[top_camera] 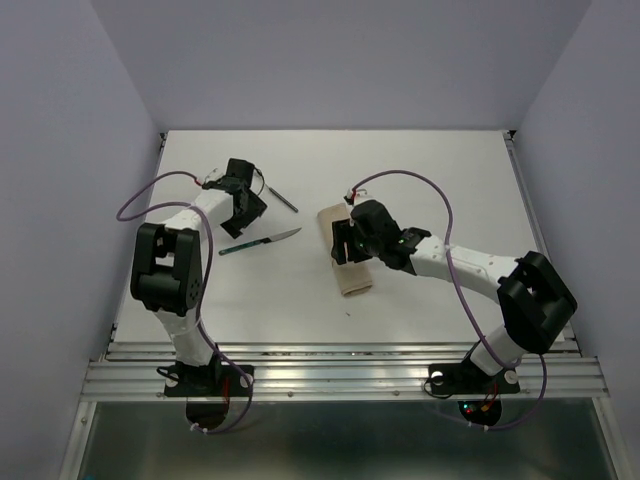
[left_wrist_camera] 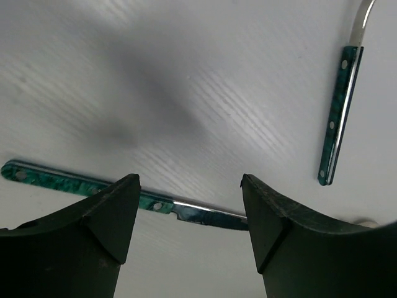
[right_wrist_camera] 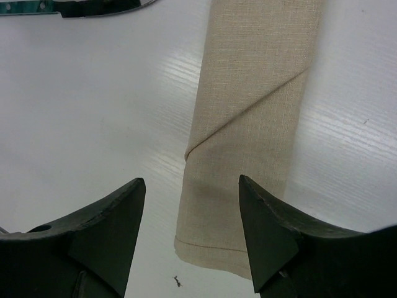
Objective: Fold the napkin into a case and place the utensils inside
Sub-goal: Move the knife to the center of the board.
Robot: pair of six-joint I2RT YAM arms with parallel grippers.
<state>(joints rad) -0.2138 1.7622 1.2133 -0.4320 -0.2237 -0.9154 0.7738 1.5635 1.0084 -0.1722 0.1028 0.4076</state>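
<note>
Beige-tan napkin (right_wrist_camera: 254,112) lies flat on the white counter (top_camera: 450,170), folded into a narrow oblong with a diagonal fold edge across it. Right end effector (right_wrist_camera: 190,181) hovers over it, jaws spread, nothing held. Left end effector (left_wrist_camera: 189,181) is also spread and empty, above a green-handled knife (left_wrist_camera: 74,184) lying flat; the blade shows in the gap between its fingers. Second green-handled utensil (left_wrist_camera: 338,118) lies near, apart from the knife. Both are outside the cloth, to its left.
</note>
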